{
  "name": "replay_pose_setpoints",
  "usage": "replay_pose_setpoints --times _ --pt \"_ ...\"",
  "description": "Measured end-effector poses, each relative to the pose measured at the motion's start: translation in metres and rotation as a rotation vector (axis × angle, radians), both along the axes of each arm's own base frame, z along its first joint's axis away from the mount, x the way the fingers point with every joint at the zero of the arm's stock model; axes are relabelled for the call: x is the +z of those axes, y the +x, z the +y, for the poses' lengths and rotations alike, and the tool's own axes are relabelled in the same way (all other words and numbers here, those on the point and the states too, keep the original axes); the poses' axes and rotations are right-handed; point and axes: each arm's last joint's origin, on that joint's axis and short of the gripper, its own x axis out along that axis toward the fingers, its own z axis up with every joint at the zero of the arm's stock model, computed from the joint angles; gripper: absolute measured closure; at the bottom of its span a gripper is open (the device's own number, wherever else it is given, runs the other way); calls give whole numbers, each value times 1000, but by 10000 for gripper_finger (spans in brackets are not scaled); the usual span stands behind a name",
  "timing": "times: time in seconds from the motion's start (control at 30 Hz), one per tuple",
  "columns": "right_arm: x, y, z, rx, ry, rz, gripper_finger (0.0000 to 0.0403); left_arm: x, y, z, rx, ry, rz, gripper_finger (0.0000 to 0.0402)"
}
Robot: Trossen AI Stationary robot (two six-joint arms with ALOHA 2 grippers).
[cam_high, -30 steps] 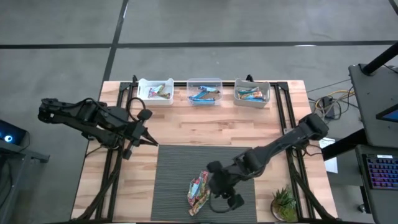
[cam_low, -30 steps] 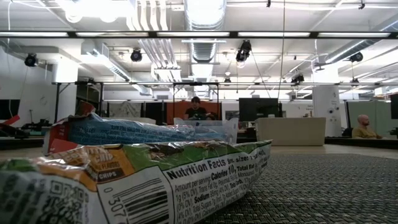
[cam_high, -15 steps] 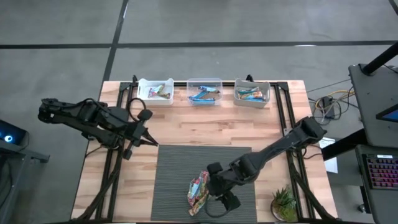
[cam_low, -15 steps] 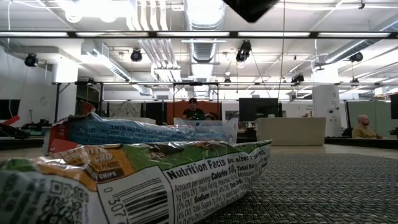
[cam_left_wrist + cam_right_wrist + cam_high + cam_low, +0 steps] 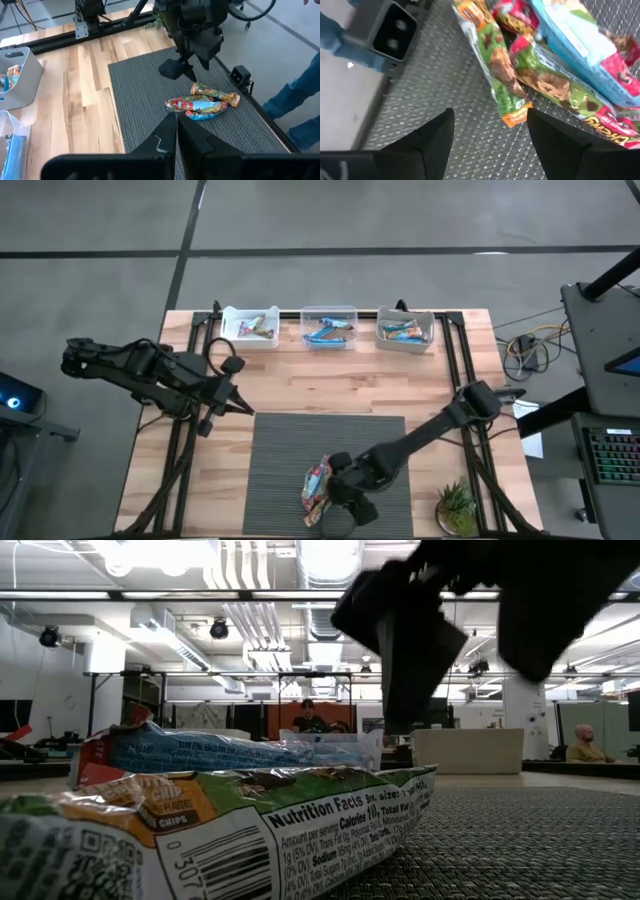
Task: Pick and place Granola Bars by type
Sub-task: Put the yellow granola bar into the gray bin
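A small heap of Granola Bars (image 5: 317, 486) lies on the dark mat (image 5: 280, 450) near the table's front edge. It holds a green and orange bar (image 5: 496, 65), a blue one (image 5: 570, 40) and a red and green one (image 5: 560, 92). My right gripper (image 5: 345, 496) hangs open just above the heap's right side, slanting down. The orange end of the green bar (image 5: 516, 116) shows between its fingers (image 5: 432, 137). The low view shows that gripper (image 5: 470, 630) above the bars (image 5: 230, 810). My left gripper (image 5: 243, 409) waits shut over the table's left part, away from the bars.
Three small bins (image 5: 250, 327), (image 5: 329, 327), (image 5: 405, 328) with bars in them stand along the far edge. A small camera block (image 5: 394, 31) sits on the mat's front edge beside the heap. A potted plant (image 5: 458, 506) stands at the near right corner.
My right gripper has come down and moved a little toward the table's left, toward the heap of bars, tipping steeper. In the low view it has dropped into the picture from above. The bars have not moved.
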Motion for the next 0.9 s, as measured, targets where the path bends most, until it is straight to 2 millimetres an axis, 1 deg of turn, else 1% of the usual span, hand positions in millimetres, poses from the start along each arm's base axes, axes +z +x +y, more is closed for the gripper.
replay_pose_setpoints --times 0.2,0.3,0.63,0.9 --pt "-19 4 2 -8 -19 33 166 -3 -1 0 0 8 34 401" --pt "-25 4 2 -15 -43 35 170 -3 -2 0 0 9 37 401" --pt "-25 7 0 -46 -103 -16 172 -3 -2 0 0 9 38 401" --pt "-26 5 5 10 -119 -38 175 -3 -2 1 1 9 39 401"
